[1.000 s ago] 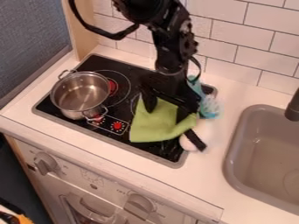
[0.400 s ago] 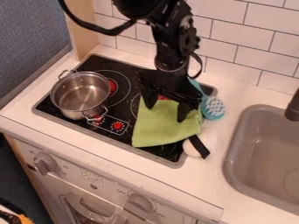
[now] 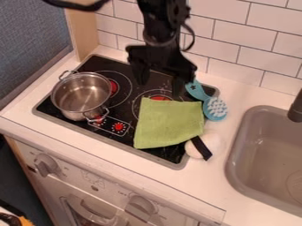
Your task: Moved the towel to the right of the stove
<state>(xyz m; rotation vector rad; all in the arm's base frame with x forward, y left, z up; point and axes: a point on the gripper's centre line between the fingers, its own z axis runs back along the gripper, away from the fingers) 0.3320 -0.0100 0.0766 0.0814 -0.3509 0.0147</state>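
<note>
The black gripper (image 3: 159, 88) was spread wide with nothing in its grasp, its fingers pointing down over the back of the stove (image 3: 88, 128). The arm (image 3: 162, 24) came in from the top edge, hanging just behind the green towel (image 3: 168, 123). The towel lay spread nearly flat on the stove's right half, its right edge around the stovetop's right rim, beside the teal brush (image 3: 215, 109) and a rounded white object with a black band (image 3: 203, 145). The metal pot (image 3: 81, 95) stood to the left. If the right side of the stovetop was the goal, the job looked done, leaving only withdrawal; if the counter beyond was meant, the towel needed another shift right.
</note>
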